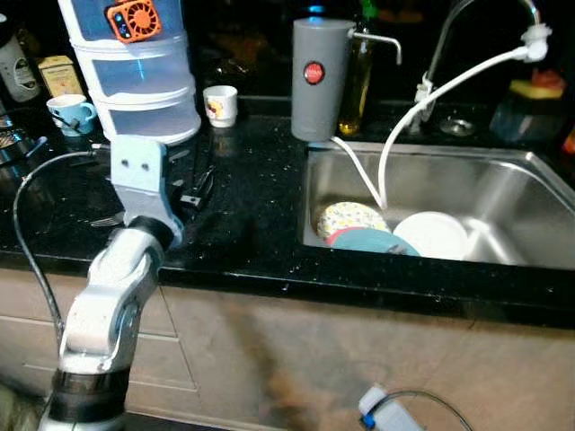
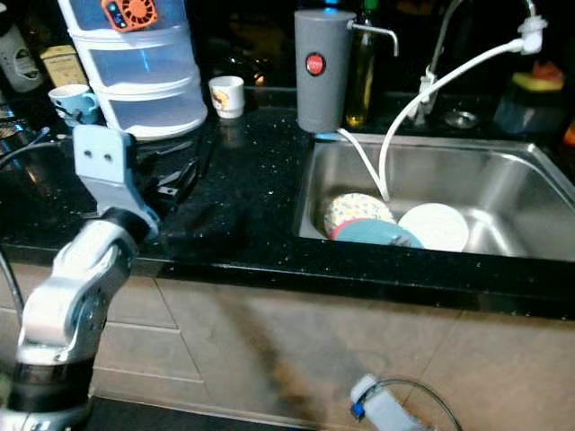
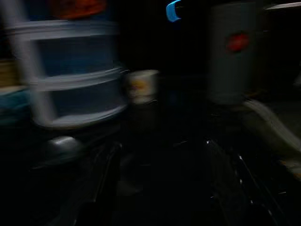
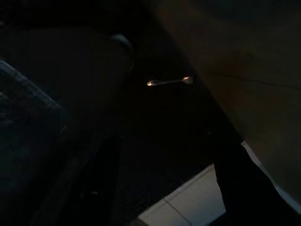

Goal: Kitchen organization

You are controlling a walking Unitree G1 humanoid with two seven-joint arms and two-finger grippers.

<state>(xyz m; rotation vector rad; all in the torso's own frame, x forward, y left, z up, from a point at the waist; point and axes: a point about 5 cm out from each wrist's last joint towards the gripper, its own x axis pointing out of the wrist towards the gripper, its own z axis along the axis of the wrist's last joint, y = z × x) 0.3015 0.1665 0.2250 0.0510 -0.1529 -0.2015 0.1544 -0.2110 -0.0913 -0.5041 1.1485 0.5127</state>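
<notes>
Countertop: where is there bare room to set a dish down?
Bare black countertop lies between the left tool and the sink, in front of the small white cup and grey canister. It is crowded at the stacked clear containers and blue mug. Plates fill the sink's near-left corner.

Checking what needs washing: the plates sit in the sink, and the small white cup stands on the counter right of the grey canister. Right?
Not quite. The plates do sit in the sink, but the left eye view shows the small white cup standing left of the grey canister, not right of it.
</notes>
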